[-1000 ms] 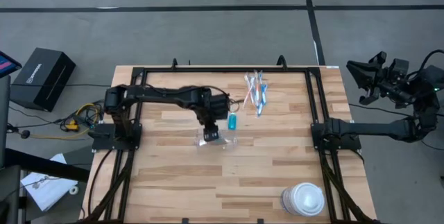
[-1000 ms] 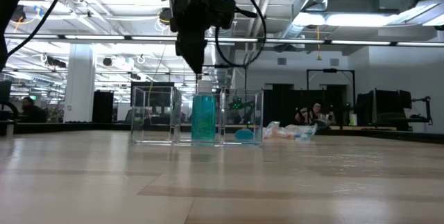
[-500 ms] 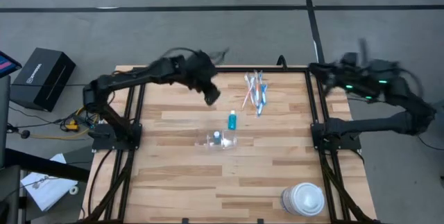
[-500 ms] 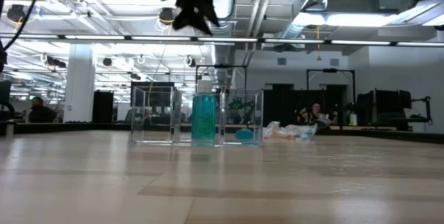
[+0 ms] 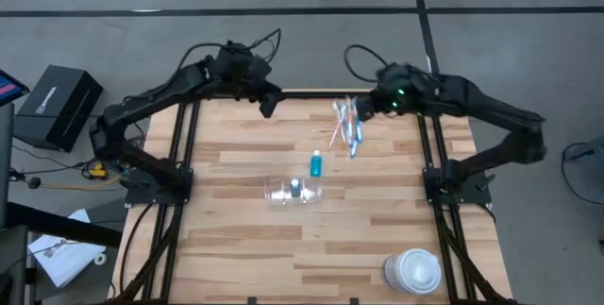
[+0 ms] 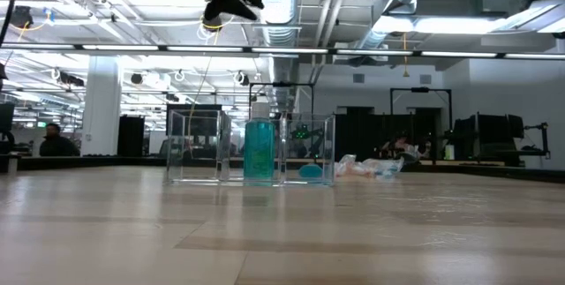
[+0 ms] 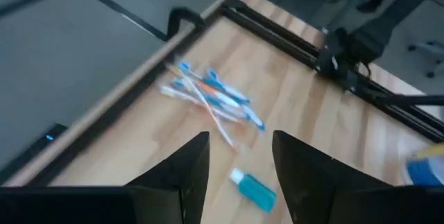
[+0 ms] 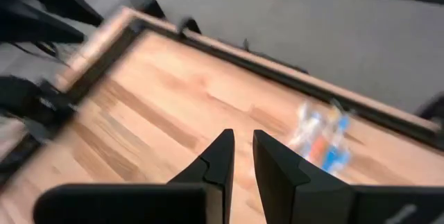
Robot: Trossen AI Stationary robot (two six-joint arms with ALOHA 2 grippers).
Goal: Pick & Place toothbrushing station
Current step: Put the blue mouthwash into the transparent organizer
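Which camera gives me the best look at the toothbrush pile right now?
The left wrist view: the toothbrushes lie unobstructed ahead of the fingers. The high view shows them small, the right wrist view blurred, the low view only an indistinct heap.

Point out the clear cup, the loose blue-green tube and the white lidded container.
clear cup (image 5: 293,191): high view, its see-through wall.
loose blue-green tube (image 5: 316,164): high view, middle of its body.
white lidded container (image 5: 413,271): high view, centre of its lid.
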